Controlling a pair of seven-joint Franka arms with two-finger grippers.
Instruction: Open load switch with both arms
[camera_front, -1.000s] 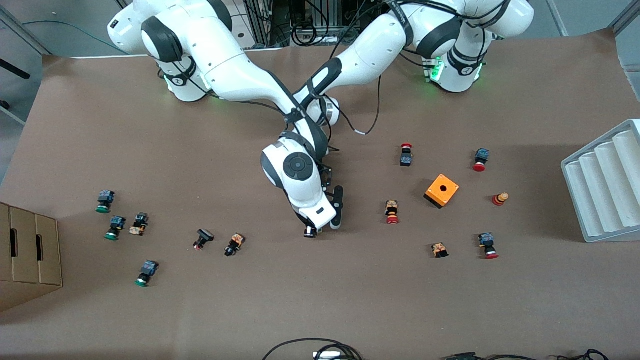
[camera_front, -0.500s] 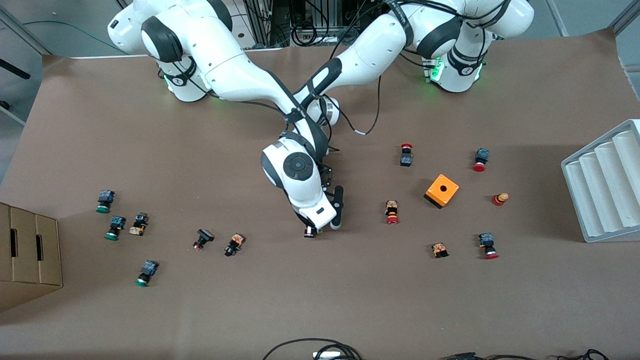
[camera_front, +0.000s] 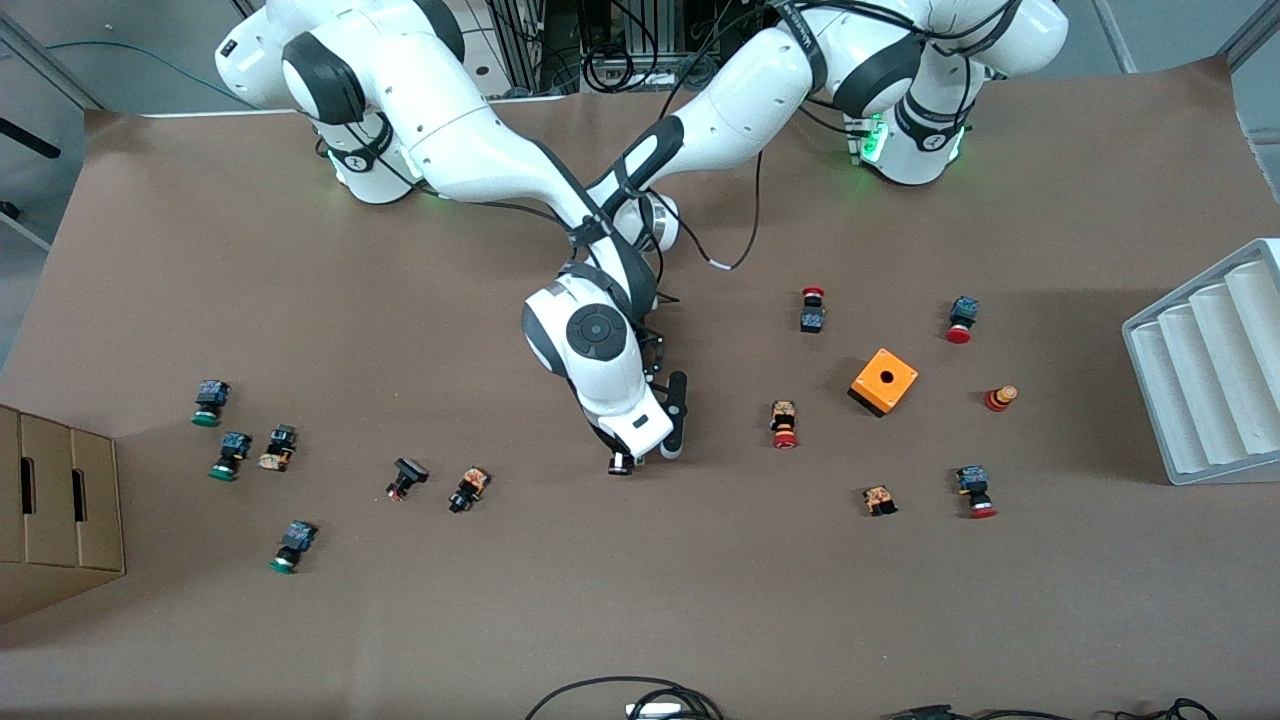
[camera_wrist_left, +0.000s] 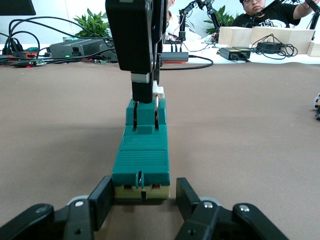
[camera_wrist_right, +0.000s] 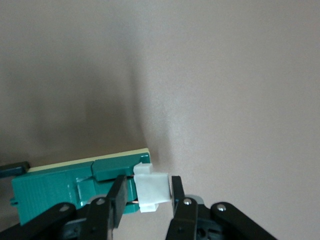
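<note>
The load switch (camera_wrist_left: 142, 155) is a narrow green block lying flat on the brown table, with a white end piece (camera_wrist_right: 152, 189). My left gripper (camera_wrist_left: 144, 192) lies low along the table, shut on the end of the switch without the white piece. My right gripper (camera_wrist_right: 148, 187) comes down from above (camera_wrist_left: 145, 95) and stands open, its fingers on either side of the white end piece with a thin gap on each side. In the front view the right gripper (camera_front: 630, 455) is mid-table, and the right arm's hand hides the switch and most of the left gripper.
An orange box with a hole (camera_front: 884, 381) sits toward the left arm's end, with red-capped buttons (camera_front: 784, 424) around it. Green-capped buttons (camera_front: 228, 455) lie toward the right arm's end. A grey ridged tray (camera_front: 1210, 370) and a cardboard box (camera_front: 55, 510) stand at the table's two ends.
</note>
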